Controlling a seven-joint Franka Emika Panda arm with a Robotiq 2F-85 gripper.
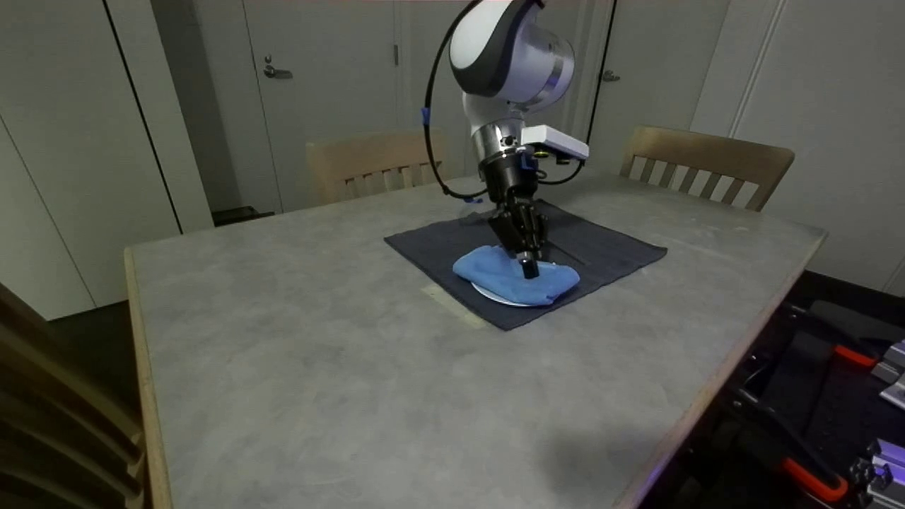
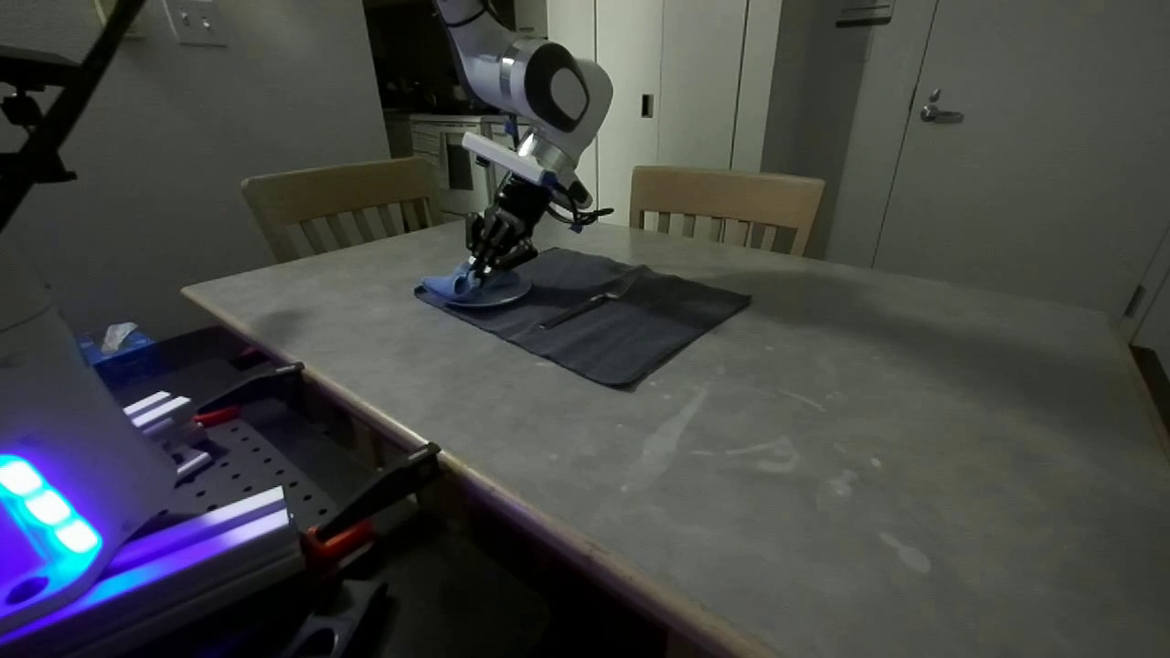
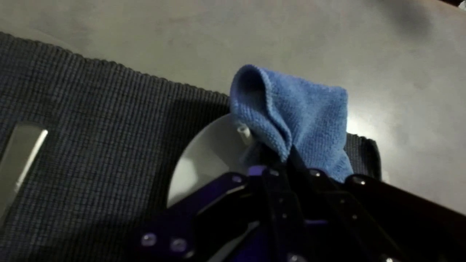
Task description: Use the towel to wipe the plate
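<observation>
The light-blue towel lies bunched and folded over part of the white plate. In an exterior view the towel covers one side of the plate and overhangs its rim. My gripper points down at the plate, with its fingertips in the towel. In the wrist view the gripper is shut on a pinched fold of the towel. The bare side of the plate shows beside it. The arm hides the rest of the plate there.
The dark grey placemat lies under the plate on the grey table. A metal utensil lies on the placemat beside the plate; its end shows in the wrist view. Wooden chairs stand at the table's edges.
</observation>
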